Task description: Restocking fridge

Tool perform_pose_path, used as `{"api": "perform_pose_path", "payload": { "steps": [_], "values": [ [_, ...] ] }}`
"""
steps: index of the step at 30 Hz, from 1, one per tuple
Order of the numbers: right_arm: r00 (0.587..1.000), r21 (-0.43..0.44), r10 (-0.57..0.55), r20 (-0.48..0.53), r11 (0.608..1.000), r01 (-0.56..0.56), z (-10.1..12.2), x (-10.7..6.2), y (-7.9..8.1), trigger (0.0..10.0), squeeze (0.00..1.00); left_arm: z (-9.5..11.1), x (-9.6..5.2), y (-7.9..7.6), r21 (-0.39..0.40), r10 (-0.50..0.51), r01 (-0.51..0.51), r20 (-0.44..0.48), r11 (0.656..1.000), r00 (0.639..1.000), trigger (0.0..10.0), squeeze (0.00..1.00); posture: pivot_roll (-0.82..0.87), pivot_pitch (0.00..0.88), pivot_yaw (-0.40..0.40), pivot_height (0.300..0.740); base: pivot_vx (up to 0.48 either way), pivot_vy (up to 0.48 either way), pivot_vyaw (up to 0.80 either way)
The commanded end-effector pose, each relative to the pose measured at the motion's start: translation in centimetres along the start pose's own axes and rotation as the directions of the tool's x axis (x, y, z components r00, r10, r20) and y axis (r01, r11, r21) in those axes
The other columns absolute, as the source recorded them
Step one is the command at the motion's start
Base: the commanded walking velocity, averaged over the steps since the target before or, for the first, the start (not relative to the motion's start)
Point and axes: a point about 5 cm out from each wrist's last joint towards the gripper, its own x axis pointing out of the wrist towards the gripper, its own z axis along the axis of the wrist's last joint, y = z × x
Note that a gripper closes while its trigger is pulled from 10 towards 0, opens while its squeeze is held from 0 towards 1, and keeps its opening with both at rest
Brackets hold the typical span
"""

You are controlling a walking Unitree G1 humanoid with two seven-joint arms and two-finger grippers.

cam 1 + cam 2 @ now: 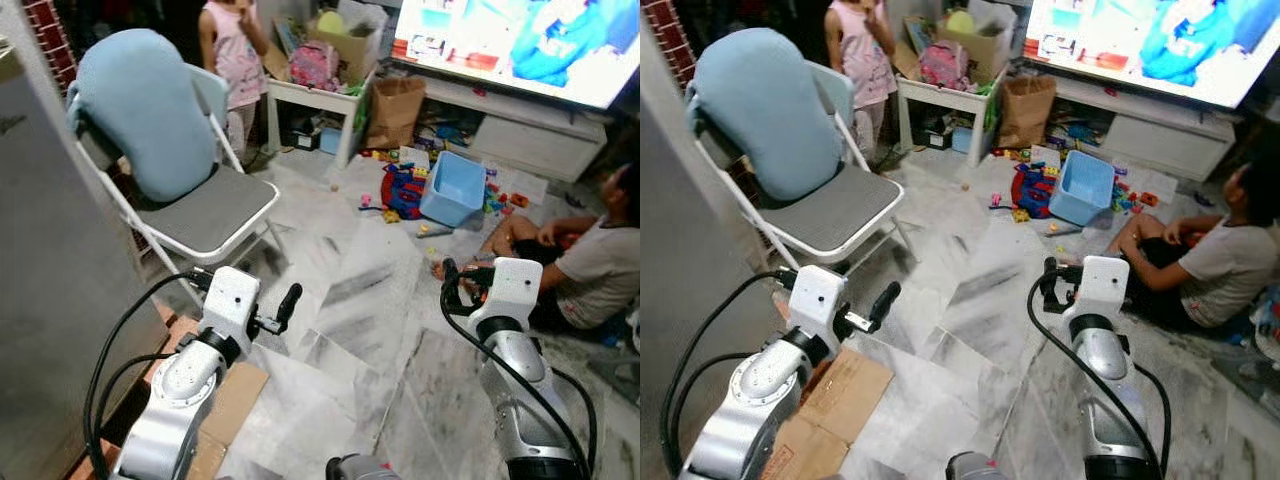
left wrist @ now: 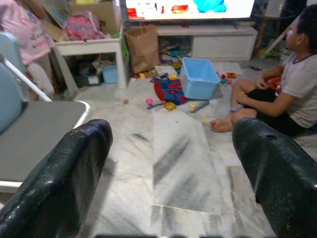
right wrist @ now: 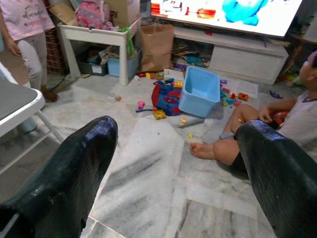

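Claws both spread and empty, my left gripper (image 1: pixel 290 300) and right gripper (image 1: pixel 452 275) raised over marble floor (image 1: pixel 340 300), grey fridge side (image 1: pixel 50 300) at my left, no stock item in sight, so progress can't be judged

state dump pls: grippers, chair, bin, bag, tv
left gripper: open, empty, raised.
right gripper: open, empty, raised.
folding chair: unfolded, blue cushion against its back.
blue bin: tilted on the floor.
paper bag: upright.
TV: on.
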Motion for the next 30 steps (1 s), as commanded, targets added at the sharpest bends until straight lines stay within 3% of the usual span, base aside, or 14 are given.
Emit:
{"api": "perform_pose_path", "payload": {
  "steps": [1,6,15,19,30],
  "values": [
    [1.000,-0.006,-0.010,0.010,1.000,0.010,0.3,-0.1,-0.2,10.0,0.00,0.0,-0.1,0.3,-0.013,0.015,-0.015,-0.003,1.000,1.000,10.0,0.00,0.03,0.000,-0.013,0.740,0.000,0.000,-0.80],
    [1.000,0.035,-0.026,0.015,0.999,0.026,-0.2,0.1,-0.2,10.0,0.00,-0.1,1.1,0.1,-0.015,-0.027,0.028,0.017,1.000,0.999,10.0,0.00,0.00,0.000,0.031,0.740,0.000,0.000,-0.80],
    [0.999,0.088,-0.035,0.004,0.996,0.034,-0.6,1.2,-0.4,10.0,0.00,-0.9,2.4,0.3,-0.045,-0.020,0.020,0.011,0.999,1.000,10.0,0.00,0.00,0.000,0.023,0.740,0.000,0.000,-0.80],
    [0.999,0.115,-0.031,0.025,0.993,0.028,0.1,1.5,-0.5,10.0,0.00,-0.9,2.5,0.2,-0.045,-0.023,0.024,0.015,0.999,1.000,10.0,0.00,-0.01,0.000,0.018,0.740,0.000,0.000,-0.80],
    [0.999,0.088,0.002,0.035,0.996,-0.005,0.0,1.8,0.5,10.0,0.00,-0.7,2.4,0.4,-0.030,-0.075,0.077,0.048,0.997,0.996,10.0,0.00,0.01,0.000,0.000,0.740,0.000,0.000,-0.80]
  ]
}}
